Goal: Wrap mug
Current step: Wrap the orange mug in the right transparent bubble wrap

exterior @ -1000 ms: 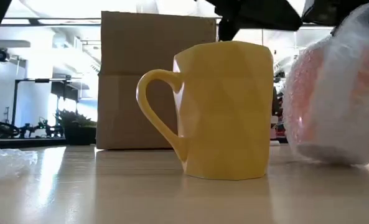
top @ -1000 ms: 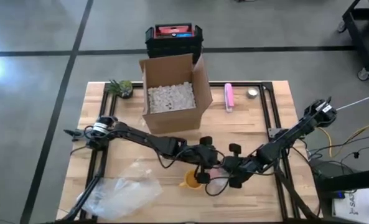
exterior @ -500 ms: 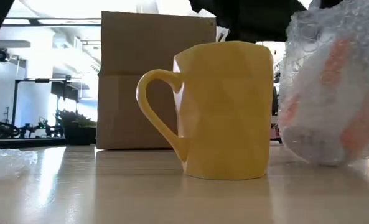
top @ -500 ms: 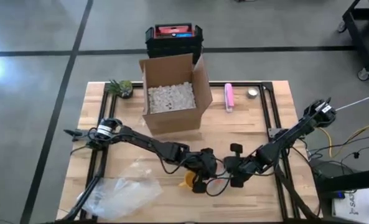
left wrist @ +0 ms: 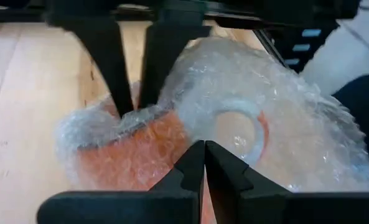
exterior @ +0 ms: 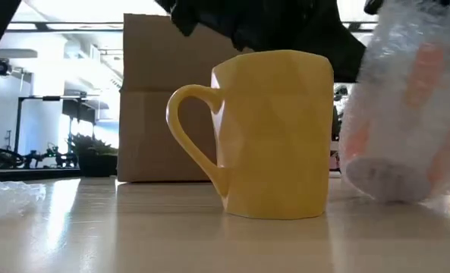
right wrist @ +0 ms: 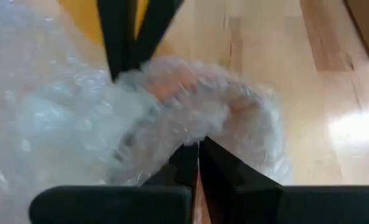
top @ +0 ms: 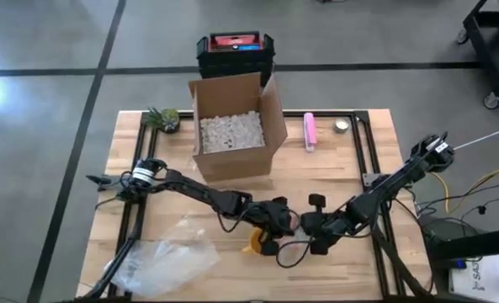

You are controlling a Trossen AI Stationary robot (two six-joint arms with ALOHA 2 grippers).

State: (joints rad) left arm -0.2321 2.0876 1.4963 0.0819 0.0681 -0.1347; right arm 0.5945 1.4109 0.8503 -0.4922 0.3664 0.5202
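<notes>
Since the earlier frames the bubble-wrapped orange mug (exterior: 407,114) has been lifted and tilted more upright, and the left arm now hangs directly over the yellow mug (exterior: 274,136). The yellow mug stands upright and unwrapped on the wooden table (top: 375,168), near its front edge, handle pointing left in the low view. Left gripper (left wrist: 204,163) is clenched on a fold of the bubble wrap (left wrist: 296,130); right gripper (right wrist: 198,158) likewise appears pinched on the wrap from the opposite side, though that view is blurred. Behind stand a cardboard box (top: 232,126) of packing peanuts, a small plant (top: 165,119), and a pink cylinder (top: 310,131). Loose plastic sheeting (top: 161,257) lies at front left.
</notes>
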